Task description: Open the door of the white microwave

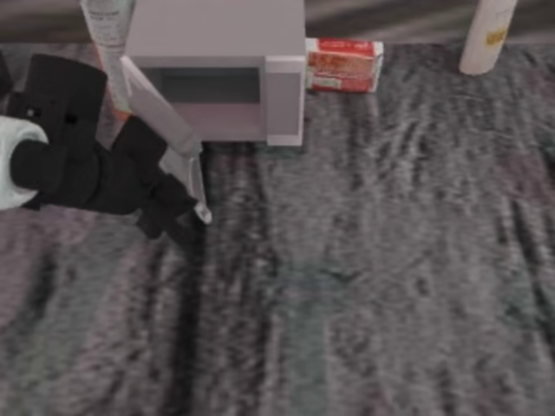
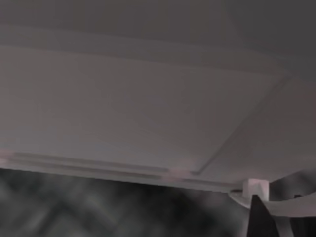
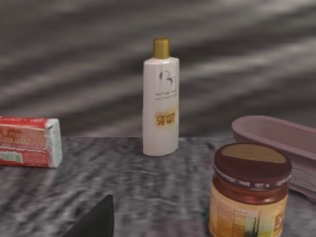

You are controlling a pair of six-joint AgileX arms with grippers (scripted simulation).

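The white microwave (image 1: 217,35) stands at the table's back, left of centre. Its door (image 1: 160,108) is partly open, slanting toward the front right, and the dark cavity (image 1: 208,87) shows. My left gripper (image 1: 192,215) is at the door's free edge, shut on the small white handle (image 2: 256,189). The door's flat panel (image 2: 128,103) fills the left wrist view, with one black fingertip (image 2: 261,219) against the handle. My right arm is outside the top view; my right gripper (image 3: 101,219) shows only as a dark tip low over the table.
A red-and-white carton (image 1: 344,65) lies against the microwave's right side. A white bottle (image 1: 487,35) stands at the back right and a white tube (image 1: 108,35) at the back left. The right wrist view shows a brown-lidded jar (image 3: 249,192) and a pink basin (image 3: 281,138).
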